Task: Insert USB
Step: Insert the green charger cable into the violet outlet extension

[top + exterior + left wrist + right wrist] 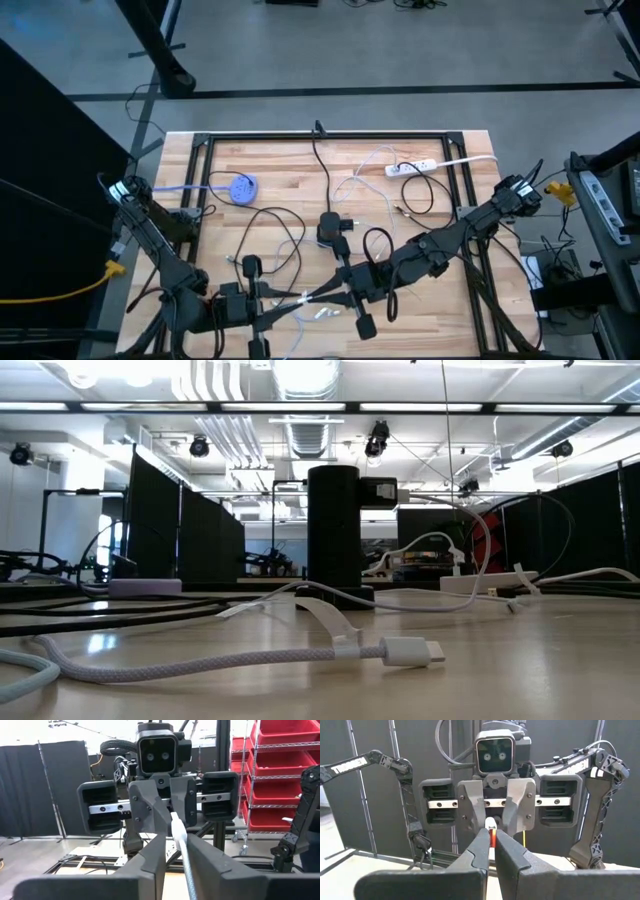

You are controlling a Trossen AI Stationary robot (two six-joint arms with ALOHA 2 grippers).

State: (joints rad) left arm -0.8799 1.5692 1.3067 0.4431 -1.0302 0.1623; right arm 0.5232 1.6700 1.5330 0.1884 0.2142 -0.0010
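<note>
Both grippers meet tip to tip near the table's near edge, lifted off the wood. My left gripper (297, 300) (176, 857) comes from the left and is closing on a white cable (184, 851). My right gripper (325, 294) (492, 842) comes from the right and is shut on a small white-and-red connector (491, 826). Each wrist view looks straight at the other gripper. Another white braided cable with a plug (405, 652) lies loose on the table in the low view, in front of a black adapter (333, 530) (330, 230). Neither gripper appears in the low view. My left gripper has the white cable (186, 865) between its two fingers, lying level from the table's left. The cable runs forward along the fingers, and its white plug end (176, 823) reaches the right gripper's fingers. My right gripper pinches the connector's red part (493, 839) between its fingers, level from the table's right. The white tip (491, 823) sticks out toward the left gripper's fingers, clear of the table.
Black cables loop over the middle of the table (270, 235). A purple disc (242, 187) lies at far left and a white power strip (415, 167) at far right. Loose white cable ends (322, 314) lie below the grippers. The black frame (330, 135) rims the table.
</note>
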